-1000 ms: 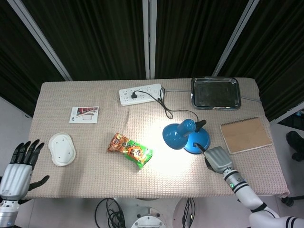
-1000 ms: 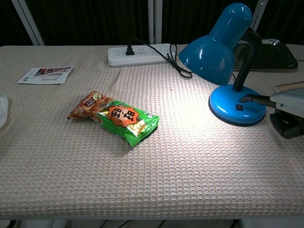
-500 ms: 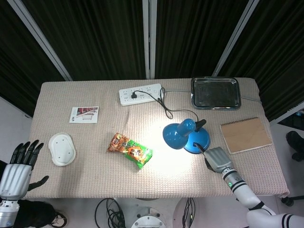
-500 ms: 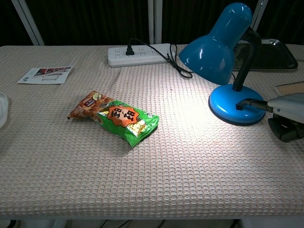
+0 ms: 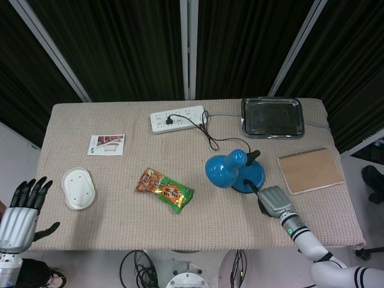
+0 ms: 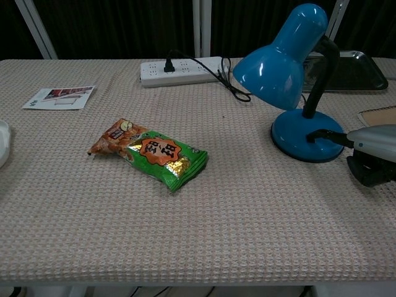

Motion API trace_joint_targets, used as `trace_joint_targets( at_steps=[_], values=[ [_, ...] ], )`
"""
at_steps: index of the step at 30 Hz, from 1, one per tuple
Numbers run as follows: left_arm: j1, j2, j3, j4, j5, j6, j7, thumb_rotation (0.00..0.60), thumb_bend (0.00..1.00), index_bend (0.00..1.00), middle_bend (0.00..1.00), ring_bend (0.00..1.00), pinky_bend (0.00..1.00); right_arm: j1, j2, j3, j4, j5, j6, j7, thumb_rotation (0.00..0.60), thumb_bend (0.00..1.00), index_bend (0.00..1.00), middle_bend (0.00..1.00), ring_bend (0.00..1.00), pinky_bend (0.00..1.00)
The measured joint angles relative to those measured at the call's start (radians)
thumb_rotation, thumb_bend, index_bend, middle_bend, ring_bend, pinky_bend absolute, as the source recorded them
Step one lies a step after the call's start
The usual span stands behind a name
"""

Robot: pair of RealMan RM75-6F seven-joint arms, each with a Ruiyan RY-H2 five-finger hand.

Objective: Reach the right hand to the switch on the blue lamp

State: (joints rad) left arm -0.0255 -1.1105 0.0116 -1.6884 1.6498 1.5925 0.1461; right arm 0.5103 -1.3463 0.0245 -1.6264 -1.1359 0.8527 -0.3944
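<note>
Right hand (image 6: 370, 154) had one dark fingertip (image 6: 312, 134) on the blue lamp (image 5: 235, 171) base, holding nothing — an off-centre push risked sliding the lamp.

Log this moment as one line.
right hand: fingertip on blue lamp base, at switch | lamp: unlit | left hand: open, off table

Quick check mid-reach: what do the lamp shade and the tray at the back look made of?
Blue lamp shade: probably painted metal or hard plastic; glossy, with soft highlights on the dome. Tray: likely stainless steel; grey, dully reflective, with a raised rim. Neither is certain from looks alone.
</note>
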Motion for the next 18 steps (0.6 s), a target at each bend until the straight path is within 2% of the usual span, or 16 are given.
trace_joint_targets(
  at_steps=[6, 9, 10, 11, 13, 14, 15, 16, 18],
  values=[
    [0.004, 0.000, 0.000, 0.007, -0.001, 0.006, -0.012, 0.600, 0.00, 0.00, 0.00, 0.00, 0.00, -0.052, 0.046, -0.020, -0.043, -0.112, 0.142, 0.022, 0.600, 0.86, 0.00, 0.90, 0.89, 0.93],
    [0.005, -0.001, 0.000, 0.011, 0.001, 0.009, -0.018, 0.600, 0.00, 0.00, 0.00, 0.00, 0.00, -0.103, 0.091, -0.041, -0.066, -0.199, 0.257, 0.059, 0.600, 0.81, 0.00, 0.89, 0.86, 0.91],
    [0.005, -0.002, 0.000, 0.012, 0.003, 0.010, -0.020, 0.600, 0.00, 0.00, 0.00, 0.00, 0.00, -0.121, 0.104, -0.047, -0.069, -0.226, 0.295, 0.076, 0.600, 0.76, 0.00, 0.86, 0.83, 0.88],
    [0.005, -0.003, 0.000, 0.013, 0.004, 0.010, -0.021, 0.600, 0.00, 0.00, 0.00, 0.00, 0.00, -0.144, 0.118, -0.054, -0.068, -0.262, 0.348, 0.104, 0.600, 0.67, 0.00, 0.77, 0.74, 0.83],
    [0.004, -0.004, 0.001, 0.014, 0.007, 0.010, -0.022, 0.600, 0.00, 0.00, 0.00, 0.00, 0.00, -0.182, 0.132, -0.064, -0.050, -0.314, 0.432, 0.156, 0.600, 0.42, 0.00, 0.48, 0.45, 0.70],
    [0.004, -0.004, 0.002, 0.015, 0.009, 0.010, -0.021, 0.600, 0.00, 0.00, 0.00, 0.00, 0.00, -0.210, 0.139, -0.071, -0.027, -0.345, 0.490, 0.190, 0.600, 0.26, 0.00, 0.26, 0.24, 0.59],
    [0.004, -0.005, 0.002, 0.015, 0.011, 0.010, -0.021, 0.600, 0.00, 0.00, 0.00, 0.00, 0.00, -0.233, 0.144, -0.075, -0.003, -0.363, 0.533, 0.212, 0.600, 0.14, 0.00, 0.10, 0.09, 0.47],
    [0.004, -0.005, 0.003, 0.014, 0.013, 0.011, -0.020, 0.600, 0.00, 0.00, 0.00, 0.00, 0.00, -0.257, 0.148, -0.078, 0.023, -0.378, 0.575, 0.229, 0.600, 0.07, 0.00, 0.03, 0.02, 0.38],
    [0.005, -0.005, 0.004, 0.011, 0.015, 0.013, -0.018, 0.600, 0.00, 0.00, 0.00, 0.00, 0.00, -0.317, 0.156, -0.081, 0.086, -0.397, 0.668, 0.258, 0.600, 0.01, 0.00, 0.00, 0.00, 0.23]
  ],
)
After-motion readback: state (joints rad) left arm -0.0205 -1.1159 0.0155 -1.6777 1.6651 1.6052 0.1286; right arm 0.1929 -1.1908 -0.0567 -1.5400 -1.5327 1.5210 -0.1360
